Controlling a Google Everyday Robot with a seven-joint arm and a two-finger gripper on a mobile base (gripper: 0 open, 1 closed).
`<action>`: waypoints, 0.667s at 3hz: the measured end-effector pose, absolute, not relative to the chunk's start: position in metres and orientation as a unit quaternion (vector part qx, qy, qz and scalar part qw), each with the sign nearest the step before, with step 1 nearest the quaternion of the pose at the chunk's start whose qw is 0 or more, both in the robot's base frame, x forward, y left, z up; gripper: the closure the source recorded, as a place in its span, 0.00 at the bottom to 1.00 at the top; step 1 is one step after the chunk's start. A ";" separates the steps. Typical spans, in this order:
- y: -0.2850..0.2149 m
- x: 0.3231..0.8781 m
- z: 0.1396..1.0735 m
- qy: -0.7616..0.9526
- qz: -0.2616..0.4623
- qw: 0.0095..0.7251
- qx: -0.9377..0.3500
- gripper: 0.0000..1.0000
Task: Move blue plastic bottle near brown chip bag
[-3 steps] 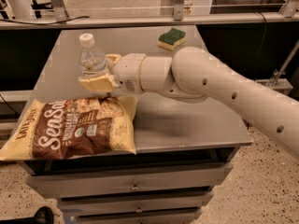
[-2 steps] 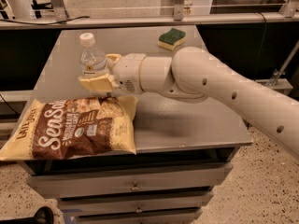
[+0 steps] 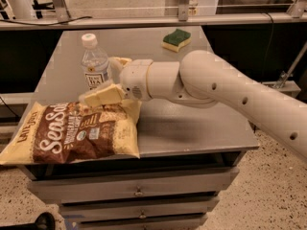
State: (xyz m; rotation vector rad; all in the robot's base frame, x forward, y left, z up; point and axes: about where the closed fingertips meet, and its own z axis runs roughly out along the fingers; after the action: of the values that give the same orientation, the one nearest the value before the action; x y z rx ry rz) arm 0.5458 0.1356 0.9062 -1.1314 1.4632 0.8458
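In the camera view the bottle stands upright on the tabletop, just behind the top right corner of the bag, which lies flat at the front left with one end over the edge. The claw is at the bottle, spread apart: one finger lies across the front of the bottle's base and over the bag's corner, and the other shows behind and to the bottle's right. Whether either pad presses on the bottle I cannot tell. A sponge sits well apart at the back. Since the bottle is already near the bag, I judge that the carrying is done and the step in hand is letting go. The next move calls for a clean withdrawal: the claw should stay wide and draw back towards the arm, without nudging the tall, light bottle or catching the bag's corner with the near finger. Compared with a second ago only the claw differs: bottle, bag and sponge all sit where they were, but the claw has opened wide and shifted a little, and the arm is still moving.
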 end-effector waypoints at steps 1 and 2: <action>0.122 0.534 0.906 0.621 0.358 0.513 -0.472 0.00; 0.091 0.528 0.920 0.624 0.360 0.514 -0.465 0.00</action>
State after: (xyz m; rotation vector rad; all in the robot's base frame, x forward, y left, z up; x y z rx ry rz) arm 0.5278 0.0913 0.9197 -1.1188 1.5006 0.8642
